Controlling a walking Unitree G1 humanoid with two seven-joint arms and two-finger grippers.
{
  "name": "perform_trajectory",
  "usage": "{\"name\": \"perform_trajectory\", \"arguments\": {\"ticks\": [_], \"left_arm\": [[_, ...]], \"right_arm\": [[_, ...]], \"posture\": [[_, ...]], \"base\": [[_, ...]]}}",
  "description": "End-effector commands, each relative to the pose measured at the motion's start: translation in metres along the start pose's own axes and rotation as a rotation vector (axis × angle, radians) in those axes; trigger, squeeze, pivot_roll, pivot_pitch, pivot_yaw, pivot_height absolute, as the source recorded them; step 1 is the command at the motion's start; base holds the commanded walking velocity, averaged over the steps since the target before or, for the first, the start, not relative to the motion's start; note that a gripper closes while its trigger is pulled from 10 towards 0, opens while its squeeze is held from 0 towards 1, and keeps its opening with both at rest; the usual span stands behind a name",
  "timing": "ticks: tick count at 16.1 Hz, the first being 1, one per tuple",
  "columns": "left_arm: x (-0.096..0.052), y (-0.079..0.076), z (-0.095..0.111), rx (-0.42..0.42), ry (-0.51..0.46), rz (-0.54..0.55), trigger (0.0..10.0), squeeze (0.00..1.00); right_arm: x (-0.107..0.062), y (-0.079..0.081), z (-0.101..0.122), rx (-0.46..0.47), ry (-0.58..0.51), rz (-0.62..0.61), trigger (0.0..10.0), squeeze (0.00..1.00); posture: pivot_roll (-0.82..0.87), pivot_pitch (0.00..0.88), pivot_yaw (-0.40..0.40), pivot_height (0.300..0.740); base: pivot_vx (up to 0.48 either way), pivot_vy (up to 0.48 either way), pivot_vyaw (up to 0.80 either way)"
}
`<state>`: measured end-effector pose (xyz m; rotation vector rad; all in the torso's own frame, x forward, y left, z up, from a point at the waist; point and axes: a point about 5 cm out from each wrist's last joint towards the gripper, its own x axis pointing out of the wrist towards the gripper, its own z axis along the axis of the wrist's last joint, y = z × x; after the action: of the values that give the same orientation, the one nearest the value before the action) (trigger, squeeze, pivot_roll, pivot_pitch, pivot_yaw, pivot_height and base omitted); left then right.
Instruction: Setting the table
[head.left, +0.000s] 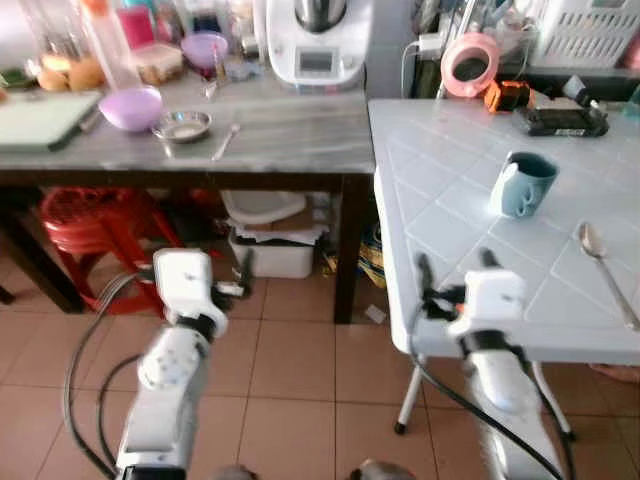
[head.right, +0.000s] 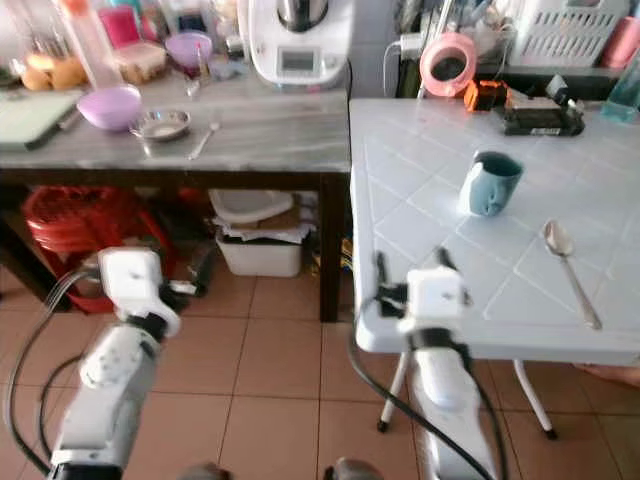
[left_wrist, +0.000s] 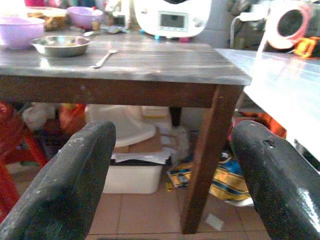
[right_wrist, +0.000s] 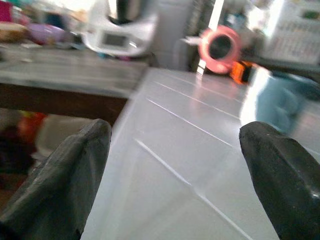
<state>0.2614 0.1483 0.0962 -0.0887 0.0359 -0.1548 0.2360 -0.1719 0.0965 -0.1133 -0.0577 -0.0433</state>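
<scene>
**Both grippers empty beside the two tables**

The right gripper (head.left: 452, 266) hovers at the near edge of the white table (head.left: 450, 190), its two black fingers spread wide and holding nothing. Ahead of it on that table stands a blue mug (head.left: 522, 184), and a spoon (head.left: 603, 268) lies well apart to the right. The left gripper (left_wrist: 170, 170) hangs just above table height over the tiled floor, fingers wide, facing the wooden table (head.left: 280, 135). On that table sit a steel bowl (head.left: 181, 125), a second spoon (head.left: 225, 140) just beside it, and a purple bowl (head.left: 131, 107).
</scene>
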Motion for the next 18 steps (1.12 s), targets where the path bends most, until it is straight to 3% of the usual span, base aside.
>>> {"name": "perform_trajectory", "arguments": {"ticks": [1, 7, 9, 18], "left_arm": [[0.0, 0.008, 0.005, 0.019, -0.007, 0.023, 10.0, 0.0], [0.002, 0.004, 0.007, 0.017, -0.012, 0.009, 10.0, 0.0], [0.003, 0.005, 0.007, 0.02, -0.011, 0.008, 10.0, 0.0], [0.002, 0.001, 0.006, 0.023, -0.022, -0.001, 10.0, 0.0]], "right_arm": [[0.003, 0.002, 0.005, 0.027, -0.008, -0.012, 10.0, 0.0], [0.009, 0.006, 0.009, -0.04, -0.006, -0.005, 10.0, 0.0], [0.011, 0.001, 0.01, -0.087, -0.006, -0.061, 10.0, 0.0], [0.012, -0.003, 0.008, -0.04, 0.018, -0.098, 10.0, 0.0]], "posture": [[-0.05, 0.0, 0.019, 0.74], [-0.05, 0.0, 0.023, 0.74], [-0.04, 0.0, 0.025, 0.74], [-0.05, 0.0, 0.025, 0.74]], "base": [[0.0, -0.352, 0.0], [0.0, -0.391, 0.0], [0.0, -0.401, 0.0], [0.0, -0.412, 0.0]]}}
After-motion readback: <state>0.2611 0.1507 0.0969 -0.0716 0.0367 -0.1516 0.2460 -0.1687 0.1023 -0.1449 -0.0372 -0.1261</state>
